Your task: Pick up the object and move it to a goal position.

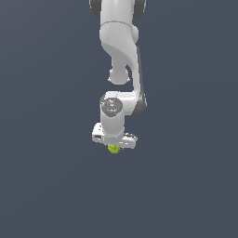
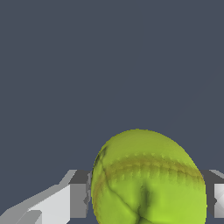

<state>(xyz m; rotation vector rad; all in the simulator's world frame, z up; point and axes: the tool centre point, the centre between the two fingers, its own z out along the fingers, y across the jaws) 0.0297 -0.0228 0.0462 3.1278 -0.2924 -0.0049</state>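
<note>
The object is a small yellow-green ball with a thin dark seam. In the exterior view it peeks out just under the white gripper, near the middle of the picture. In the wrist view the ball fills the space between the two fingers, which press on its two sides. The gripper is shut on the ball. Most of the ball is hidden by the hand in the exterior view. I cannot tell whether the ball rests on the floor or hangs just above it.
The white arm comes down from the top of the exterior view. A plain dark grey floor lies all around. No goal marker shows.
</note>
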